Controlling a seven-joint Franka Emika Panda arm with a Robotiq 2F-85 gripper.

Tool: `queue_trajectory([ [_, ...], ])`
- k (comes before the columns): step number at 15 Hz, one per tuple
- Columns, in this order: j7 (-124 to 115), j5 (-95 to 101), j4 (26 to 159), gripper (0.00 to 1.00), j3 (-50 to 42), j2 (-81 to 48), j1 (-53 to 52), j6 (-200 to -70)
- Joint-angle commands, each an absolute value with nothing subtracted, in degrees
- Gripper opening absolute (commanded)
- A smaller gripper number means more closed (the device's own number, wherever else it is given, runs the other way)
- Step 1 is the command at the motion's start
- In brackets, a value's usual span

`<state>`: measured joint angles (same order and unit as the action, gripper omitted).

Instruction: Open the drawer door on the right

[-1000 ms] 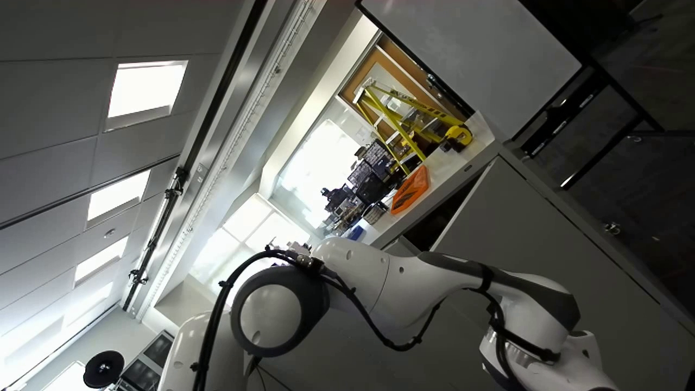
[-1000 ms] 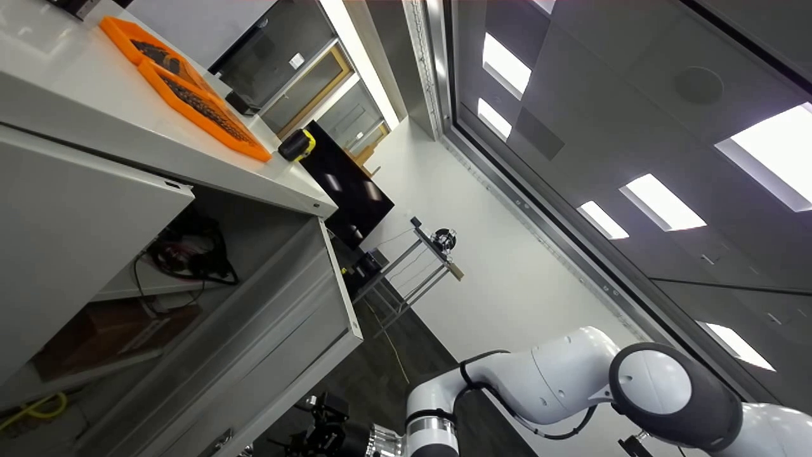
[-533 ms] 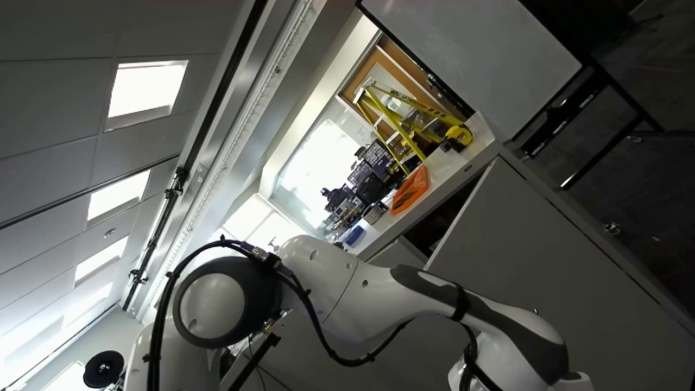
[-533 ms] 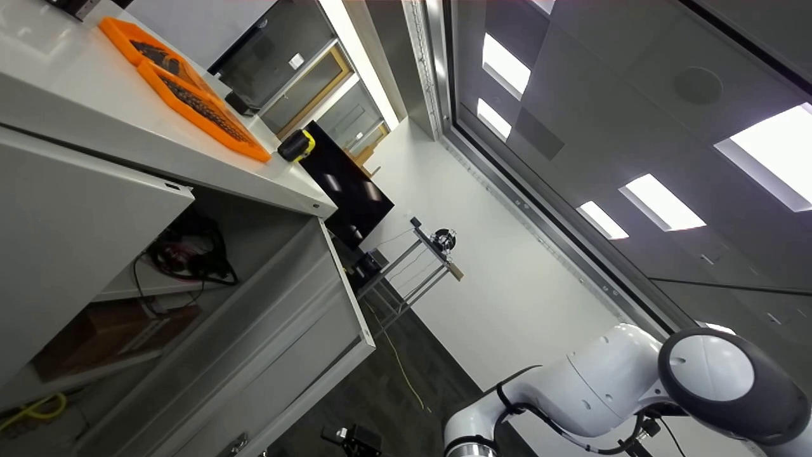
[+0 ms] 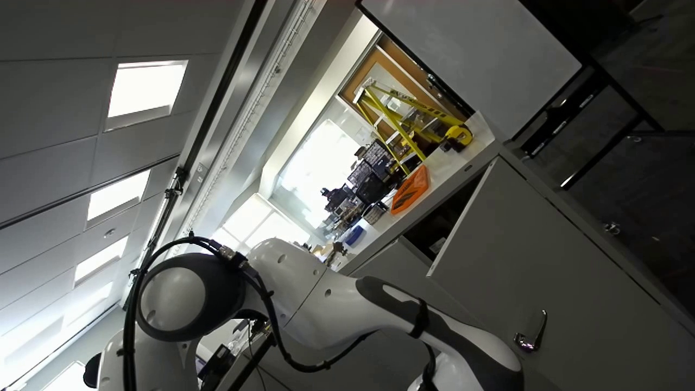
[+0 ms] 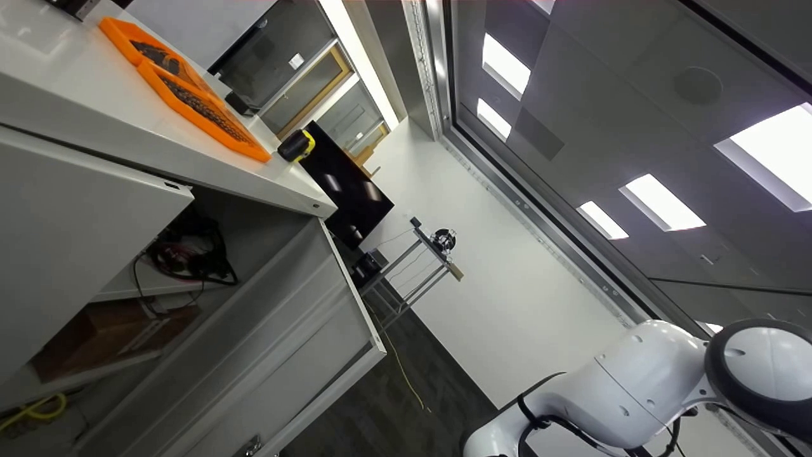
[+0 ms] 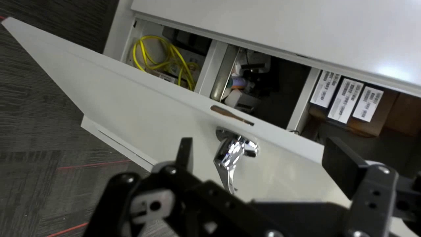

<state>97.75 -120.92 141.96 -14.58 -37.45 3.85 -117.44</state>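
Observation:
The drawer door is a flat, pale panel with a chrome lever handle. It stands ajar in both exterior views and in the wrist view, with the cabinet's inside showing behind its edge. Its handle shows in the wrist view, in an exterior view and at the bottom of an exterior view. My gripper is open, with its fingers wide apart in front of the panel. The handle appears between them, nearer the left finger; no grip on it shows. Both exterior views cut the gripper off.
The matching door sits beside the opening and also shows in the wrist view. Inside are a yellow cable and labelled boxes. An orange case and a tape measure lie on the cabinet top.
The door has swung a little further open. The arm has moved away from the cabinet, and the gripper has dropped out of the exterior views. The handle has come into sight.

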Motion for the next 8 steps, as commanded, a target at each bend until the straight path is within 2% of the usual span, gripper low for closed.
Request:
queue_trajectory([
  [1,100.17,-123.05,146.80,1.00,-14.42,-32.47,0.03,-122.33],
  [8,103.65,-126.02,147.49,1.00,-10.37,-30.93,-7.22,-129.06],
])
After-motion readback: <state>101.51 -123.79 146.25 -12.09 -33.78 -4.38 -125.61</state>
